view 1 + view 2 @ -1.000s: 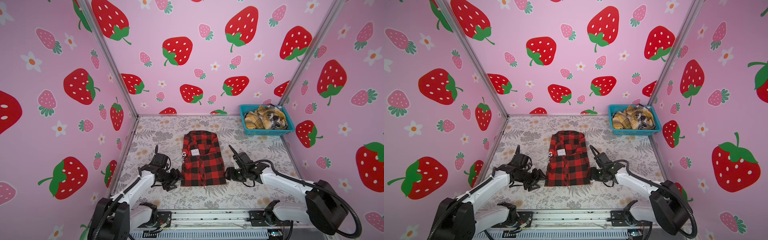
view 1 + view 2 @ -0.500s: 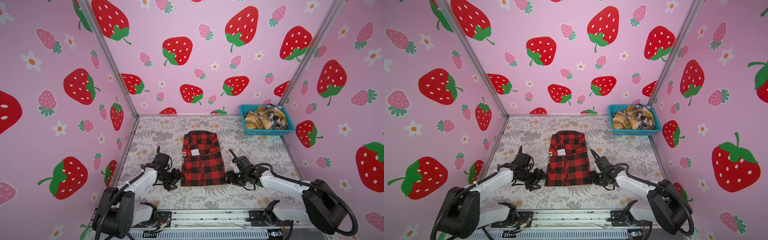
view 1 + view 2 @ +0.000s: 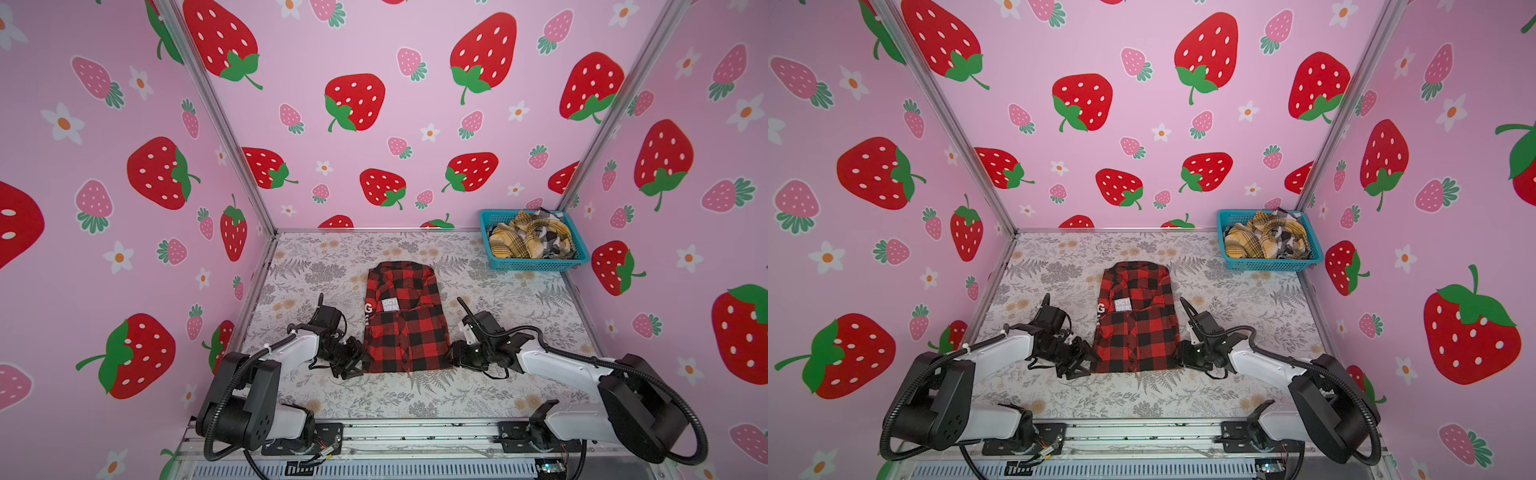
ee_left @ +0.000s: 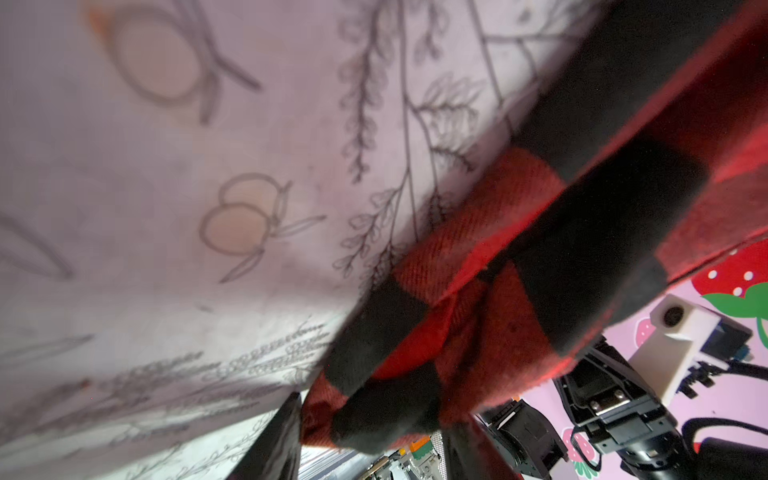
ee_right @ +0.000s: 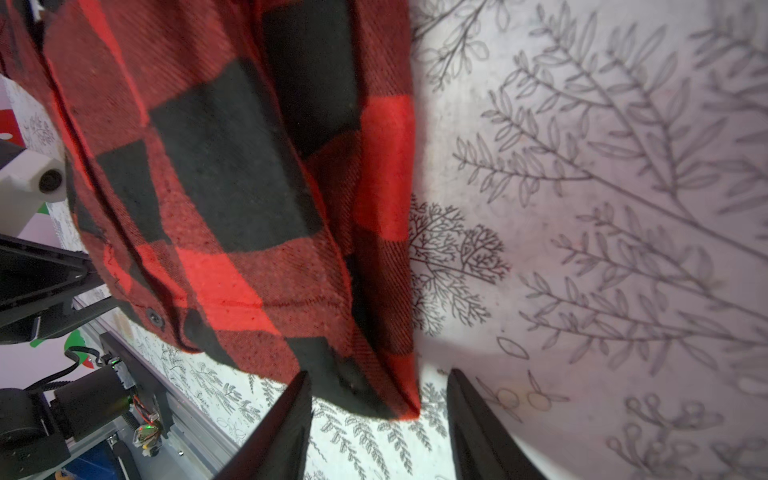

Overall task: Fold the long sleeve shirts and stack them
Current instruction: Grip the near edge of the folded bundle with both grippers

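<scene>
**Item:** red-and-black shirt (image 3: 405, 328), one of three long sleeve shirts.

**Location:** lies flat mid-desk (image 3: 374, 399), sleeves already folded in to a narrow rectangle, collar toward the far wall, hem toward the arms.

**Other stock:** mustard plaid shirt (image 3: 509, 243) and black-and-white plaid shirt (image 3: 555, 237), both crumpled in the teal basket (image 3: 536, 264) at the far right corner, unfolded.

**Left claw** (image 3: 356, 362): at the near left hem corner. The left wrist view shows bunched cloth filling the space between the fingers (image 4: 276, 440). Whether it is pinched cannot be told.

**Right claw** (image 3: 454, 356): at the near right hem corner, jaws apart and straddling the corner. The right wrist view shows a gap between the cloth's tip and one finger (image 5: 469, 419).

**Step in hand (judged):** taking both hem corners for the hem-to-collar fold.

**Hazards (judged):**
- The right jaws may close on the top layer only, so the tucked layers beneath would slide out when lifted.
- The left corner is already bunched, which could carry a crease or skew into the fold.
- An uneven bite on the two sides would lift the hem crooked.
- Soft flannel could sag between the claws and undo the side folds.
- Fingers working low could snag the printed desk cover.
</scene>
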